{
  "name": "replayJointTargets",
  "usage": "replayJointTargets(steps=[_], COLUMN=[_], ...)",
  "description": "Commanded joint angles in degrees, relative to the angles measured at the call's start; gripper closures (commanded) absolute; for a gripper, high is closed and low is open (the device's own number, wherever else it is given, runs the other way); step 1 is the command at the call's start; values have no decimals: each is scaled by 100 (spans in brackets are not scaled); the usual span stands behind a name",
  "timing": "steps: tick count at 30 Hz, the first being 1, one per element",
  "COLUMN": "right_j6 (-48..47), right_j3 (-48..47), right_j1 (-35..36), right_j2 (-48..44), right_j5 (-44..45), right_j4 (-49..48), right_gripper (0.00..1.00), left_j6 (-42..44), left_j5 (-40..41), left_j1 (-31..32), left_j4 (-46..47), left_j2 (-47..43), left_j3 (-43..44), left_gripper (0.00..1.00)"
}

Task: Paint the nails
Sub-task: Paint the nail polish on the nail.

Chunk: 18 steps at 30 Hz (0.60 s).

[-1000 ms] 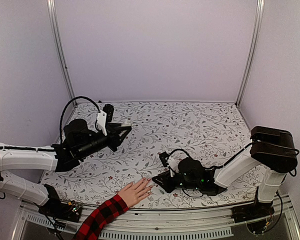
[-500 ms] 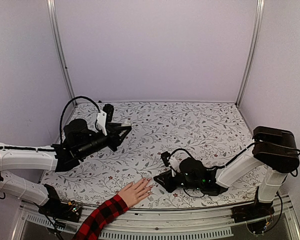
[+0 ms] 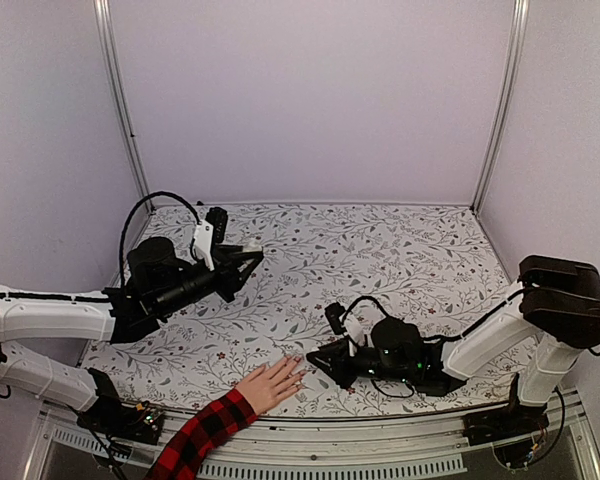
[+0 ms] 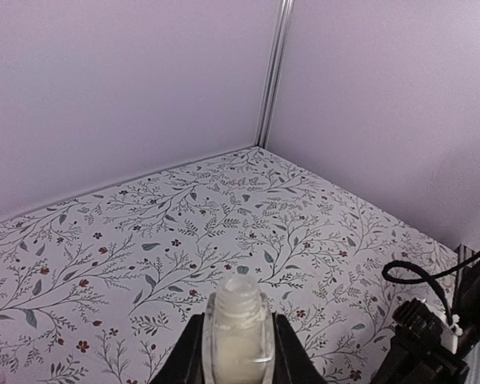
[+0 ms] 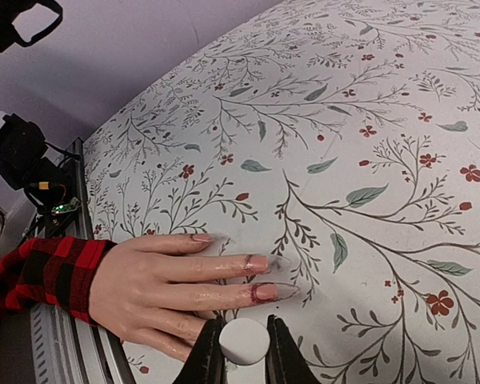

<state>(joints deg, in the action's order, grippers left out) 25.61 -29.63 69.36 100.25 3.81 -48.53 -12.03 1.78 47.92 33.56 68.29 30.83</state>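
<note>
A light-skinned hand [image 3: 270, 384] in a red-and-black plaid sleeve [image 3: 202, 432] lies flat on the floral table [image 3: 380, 250] at the near edge. Its long nails [image 5: 258, 262] point right; two show reddish smears at the base. My right gripper [image 5: 243, 328] hovers just over the fingers, shut on a round white cap [image 5: 243, 341]; whatever hangs under the cap is hidden. In the top view this right gripper [image 3: 315, 360] sits just right of the fingertips. My left gripper [image 4: 238, 320] is raised at the left, shut on a small clear uncapped bottle [image 4: 238, 332] of pale liquid.
Pale walls and metal corner posts [image 3: 120, 100] close in the table on three sides. A metal rail [image 3: 380, 425] runs along the near edge. Black cables [image 3: 155, 200] loop over the left arm, and a wired black clamp [image 5: 20, 148] sits by the table's left rim.
The right arm has slid slightly to the right, its gripper staying by the fingertips. The hand and the left arm have not moved.
</note>
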Motion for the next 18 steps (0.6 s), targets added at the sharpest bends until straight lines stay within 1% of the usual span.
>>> replayJointTargets(steps=[1, 13, 18], right_j6=[-523, -1086, -1166], right_j3=[-33, 214, 262], right_j1=[196, 262, 272], right_j2=[43, 403, 600], right_j5=[-193, -216, -152], right_j4=[-533, -1562, -1744], right_gripper=[100, 100, 100], left_j6=[71, 92, 68], left_j5=[-55, -20, -20], left_j1=[-37, -37, -36], left_j4=[133, 62, 68], left_j2=[20, -50, -27], left_j3=[140, 128, 129], left_gripper=[100, 100, 100])
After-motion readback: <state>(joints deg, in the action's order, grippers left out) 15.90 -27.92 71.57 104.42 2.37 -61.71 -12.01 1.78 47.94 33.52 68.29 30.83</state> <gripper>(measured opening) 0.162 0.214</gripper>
